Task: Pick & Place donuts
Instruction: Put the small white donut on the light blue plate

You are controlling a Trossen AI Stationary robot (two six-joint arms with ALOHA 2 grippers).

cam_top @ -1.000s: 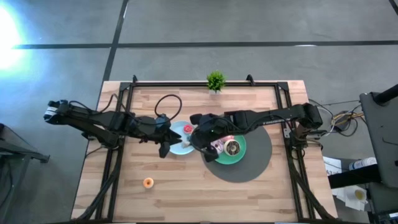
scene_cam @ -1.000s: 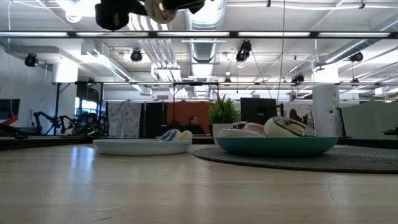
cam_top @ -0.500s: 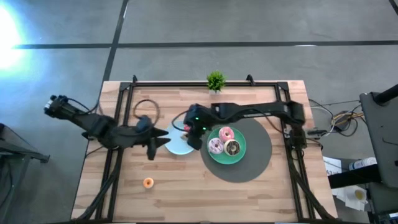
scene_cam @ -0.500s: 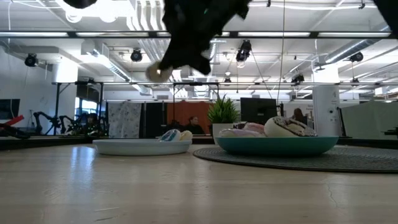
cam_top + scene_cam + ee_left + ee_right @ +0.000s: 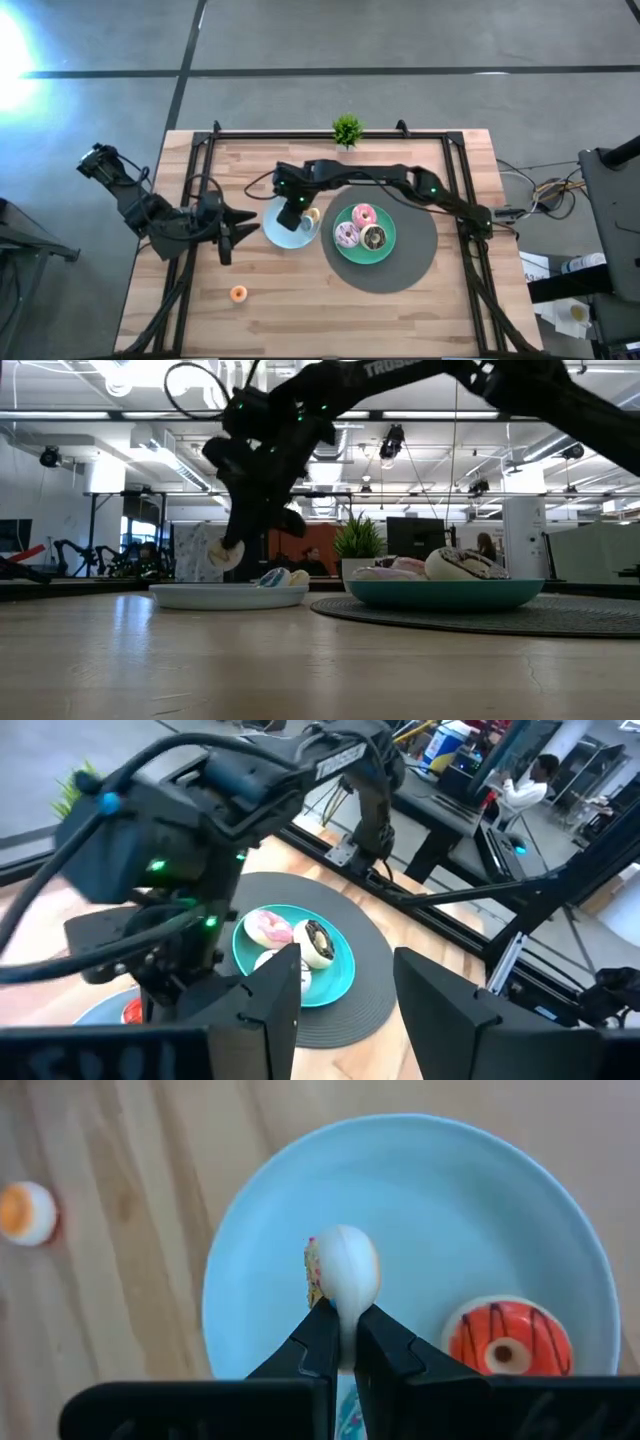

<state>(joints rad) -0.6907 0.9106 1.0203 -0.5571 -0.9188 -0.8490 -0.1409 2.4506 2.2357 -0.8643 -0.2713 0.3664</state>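
Observation:
My right gripper (image 5: 340,1320) is shut on a cream mini donut (image 5: 345,1268) and hangs over the light-blue plate (image 5: 440,1210), just above it in the low view (image 5: 225,553). A red-iced mini donut (image 5: 505,1342) lies on that plate. An orange mini donut (image 5: 238,293) lies on the table near the front left. The green plate (image 5: 388,248) carries a pink (image 5: 364,214), a pale pink (image 5: 347,235) and a chocolate donut (image 5: 374,238). My left gripper (image 5: 228,232) stands open left of the blue plate, holding nothing. My right gripper pinches the cream mini donut's rim (image 5: 343,1302) between its two fingertips. The fingers slant down from above. The donut stands on edge beyond the fingertips, its sprinkled face (image 5: 312,1270) turned sideways, clear of the plate.
A dark round mat (image 5: 420,265) lies under the green plate. A small green plant (image 5: 347,129) stands at the far edge. Black frame rails (image 5: 190,200) run along the table's sides. Bare wood lies along the near edge.
My right gripper has swung a little toward the table's left and come down over the light-blue plate, carrying the cream mini donut with it. My left gripper has drawn back from the blue plate toward the table's left edge.

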